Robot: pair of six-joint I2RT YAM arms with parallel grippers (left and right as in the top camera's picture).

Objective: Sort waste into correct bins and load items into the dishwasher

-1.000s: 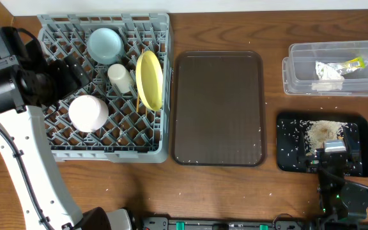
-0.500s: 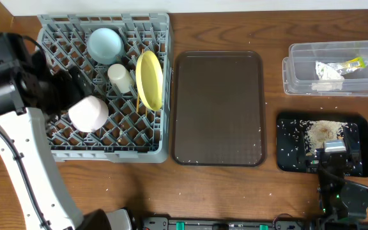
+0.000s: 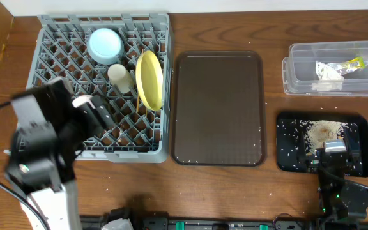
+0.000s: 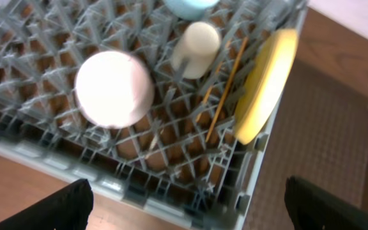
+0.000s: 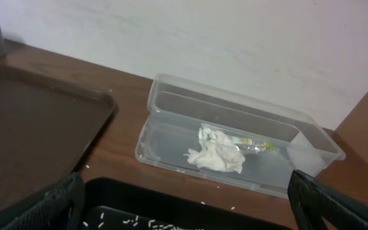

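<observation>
The grey dish rack holds the light blue bowl, white cup, yellow plate on edge, and the white bowl, mostly hidden under my left arm. In the left wrist view the white bowl lies upside down beside the cup, wooden chopsticks and plate. My left gripper is open and empty above the rack's front edge. My right gripper is open over the black tray with rice scraps. The wrapper lies in the clear tub.
The dark brown serving tray lies between the rack and the bins. Loose rice grains dot the table around the black tray. The clear tub stands at the back right.
My left arm has swung from the rack's left side toward the table's front, now over the rack's front edge. The white bowl stays in the rack. The right arm has not moved.
</observation>
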